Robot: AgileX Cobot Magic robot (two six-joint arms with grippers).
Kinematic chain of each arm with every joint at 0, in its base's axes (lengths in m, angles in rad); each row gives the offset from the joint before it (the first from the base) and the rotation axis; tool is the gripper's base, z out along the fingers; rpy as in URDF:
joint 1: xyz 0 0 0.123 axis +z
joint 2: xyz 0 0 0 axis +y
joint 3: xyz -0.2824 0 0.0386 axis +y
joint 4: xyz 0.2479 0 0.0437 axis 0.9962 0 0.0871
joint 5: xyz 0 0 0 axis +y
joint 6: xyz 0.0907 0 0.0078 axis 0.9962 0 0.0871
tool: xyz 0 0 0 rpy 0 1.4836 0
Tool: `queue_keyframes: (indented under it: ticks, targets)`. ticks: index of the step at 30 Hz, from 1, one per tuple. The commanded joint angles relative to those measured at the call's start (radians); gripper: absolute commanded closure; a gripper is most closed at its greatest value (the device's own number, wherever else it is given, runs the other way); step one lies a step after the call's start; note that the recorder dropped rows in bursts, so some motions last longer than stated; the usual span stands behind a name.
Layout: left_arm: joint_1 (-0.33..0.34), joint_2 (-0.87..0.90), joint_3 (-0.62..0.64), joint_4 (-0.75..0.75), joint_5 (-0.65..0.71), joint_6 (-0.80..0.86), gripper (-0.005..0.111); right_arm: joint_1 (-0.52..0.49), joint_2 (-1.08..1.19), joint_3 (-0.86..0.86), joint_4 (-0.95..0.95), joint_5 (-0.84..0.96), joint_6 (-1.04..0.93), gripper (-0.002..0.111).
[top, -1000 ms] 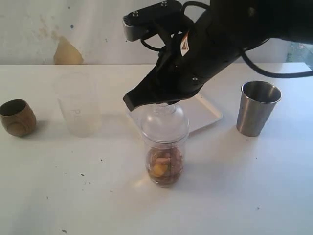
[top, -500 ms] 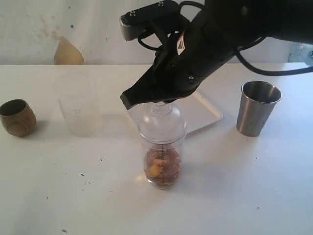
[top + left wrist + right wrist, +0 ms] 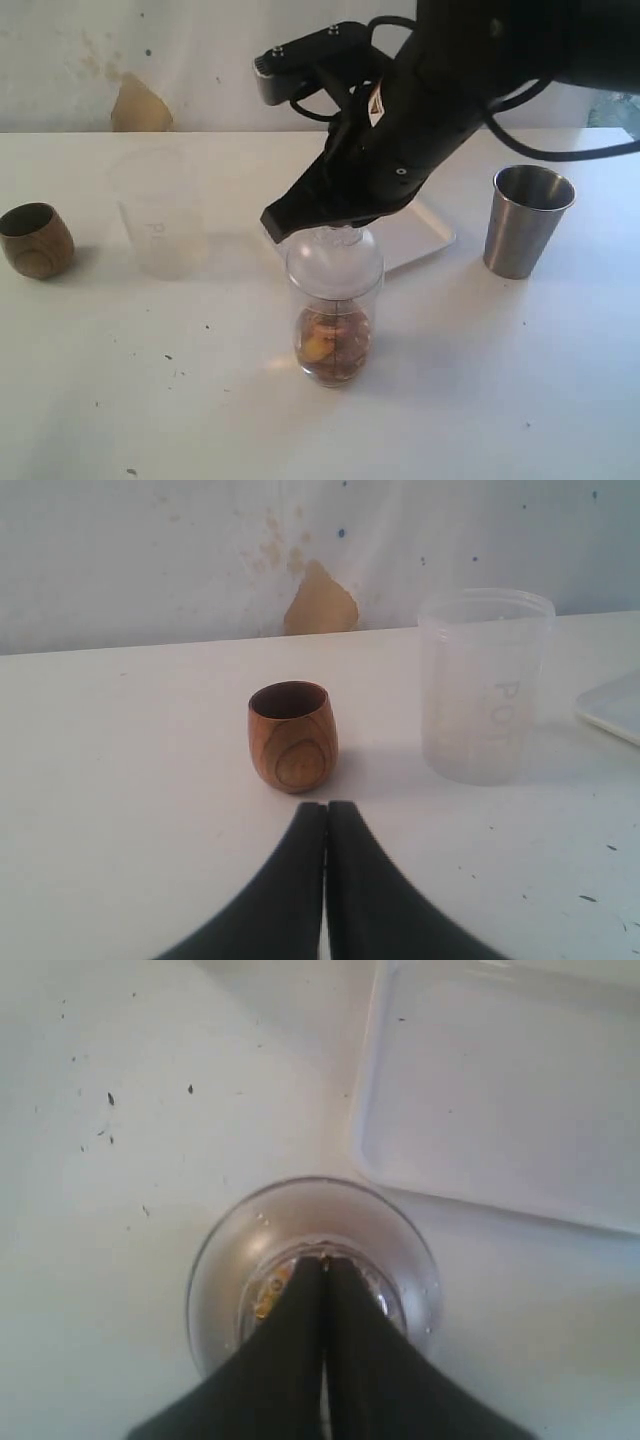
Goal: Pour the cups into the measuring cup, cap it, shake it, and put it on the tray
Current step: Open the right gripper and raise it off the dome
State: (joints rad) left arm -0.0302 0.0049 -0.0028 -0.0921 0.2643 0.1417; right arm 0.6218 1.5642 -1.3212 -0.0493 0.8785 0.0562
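1. Exterior view, centre: measuring cup [image 3: 335, 335], upright on the white table [image 3: 150, 400], near the front. Brown and yellow bits fill its lower part.
2. Clear dome lid [image 3: 335, 265]: sits on the mouth of the measuring cup.
3. Right claw [image 3: 338, 230]: comes down from a black arm, directly over the lid. Right wrist view shows its two fingers [image 3: 290, 1340] pressed together with no gap, tips at the crown of the lid [image 3: 225, 1270]. Whether they pinch the knob cannot be told.
4. Tray [image 3: 428, 238]: white, flat on the table, just behind the measuring cup and partly hidden by the arm. Nothing shows on its visible part [image 3: 500, 1110].
5. Steel tumbler [image 3: 527, 220]: upright, right of the tray, apart from it.
6. Wooden cup [image 3: 36, 240]: upright at the far left of the table.
7. Frosted plastic cup [image 3: 160, 215]: upright, between the wooden cup and the measuring cup.
8. Left claw [image 3: 325, 808]: fingers closed flat against each other, holding nothing, well above the table and some way short of the wooden cup [image 3: 291, 736]; the frosted plastic cup [image 3: 484, 685] stands beside it.
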Motion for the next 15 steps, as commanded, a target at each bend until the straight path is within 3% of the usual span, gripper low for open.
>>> queue_keyframes:
  ticks: [1, 12, 15]
  targets:
    - [-0.001, -0.005, 0.003, 0.003, -0.010, 0.001, 0.106, -0.004, 0.021, 0.037, 0.004, 0.051, -0.009, 0.108]
    - [-0.001, -0.005, 0.003, 0.003, -0.010, 0.001, 0.106, -0.004, -0.022, 0.037, 0.004, -0.001, -0.038, 0.108]
    - [-0.001, -0.005, 0.003, 0.003, -0.010, 0.001, 0.106, -0.004, -0.042, 0.037, 0.004, -0.001, -0.056, 0.102]
